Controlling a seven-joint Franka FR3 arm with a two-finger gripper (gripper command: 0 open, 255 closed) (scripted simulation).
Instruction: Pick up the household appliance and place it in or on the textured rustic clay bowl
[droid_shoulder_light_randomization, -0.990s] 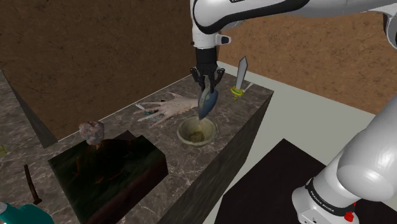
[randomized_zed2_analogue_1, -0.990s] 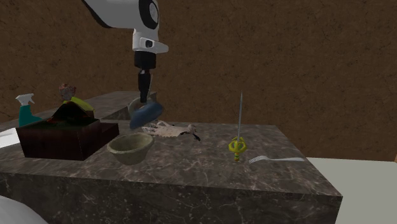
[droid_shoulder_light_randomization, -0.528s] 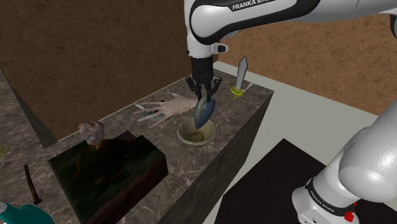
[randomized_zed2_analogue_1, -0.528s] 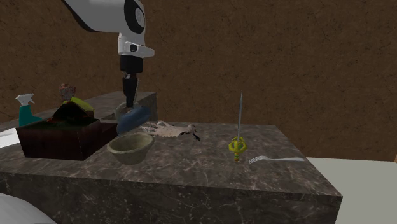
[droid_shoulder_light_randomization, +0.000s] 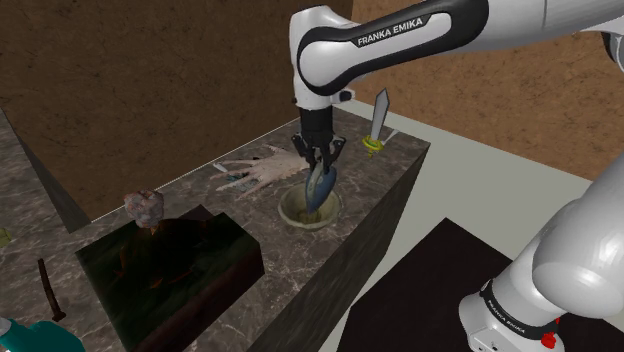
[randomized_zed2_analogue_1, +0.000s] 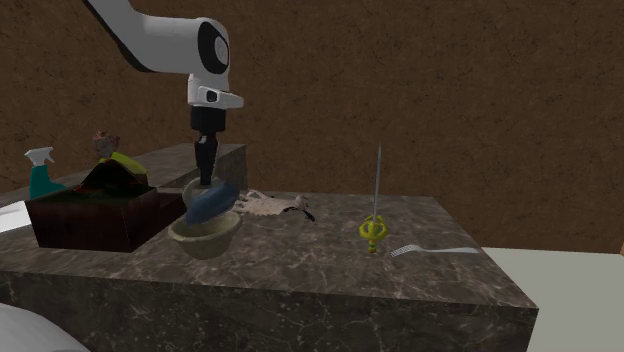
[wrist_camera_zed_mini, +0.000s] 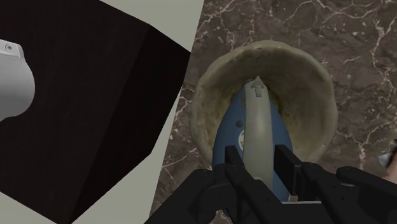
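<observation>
change: arm (droid_shoulder_light_randomization: 400, 40) has come down and shifted toward the shoulder view's left over the last second. The iron (droid_shoulder_light_randomization: 320, 183) was hanging above and a bit to the side of the bowl (droid_shoulder_light_randomization: 292, 212) and now sits low over it.
iron: blue-grey, nose pointing down into the bowl's hollow (clearest in the wrist view (wrist_camera_zed_mini: 254, 121)). In the second exterior view it lies tilted across the rim (randomized_zed2_analogue_1: 212, 202).
contact: cannot tell whether the nose touches the bowl's inside yet.
jaws: closed on the iron's rear end, one finger on each side, grip looks firm.
bowl: olive-tan, rough-walled (wrist_camera_zed_mini: 216, 70), upright on the dark marble worktop (droid_shoulder_light_randomization: 395, 170) near its edge, not tipped (randomized_zed2_analogue_1: 205, 238).
meaning: carry is done and the lowering is nearly done, so placement is close (my read).
next: probably a small further drop, then open the jaws.
risk: the iron is longer than the bowl is deep, so on release it may lean on the rim, rock the bowl or slide out toward the worktop edge.
</observation>
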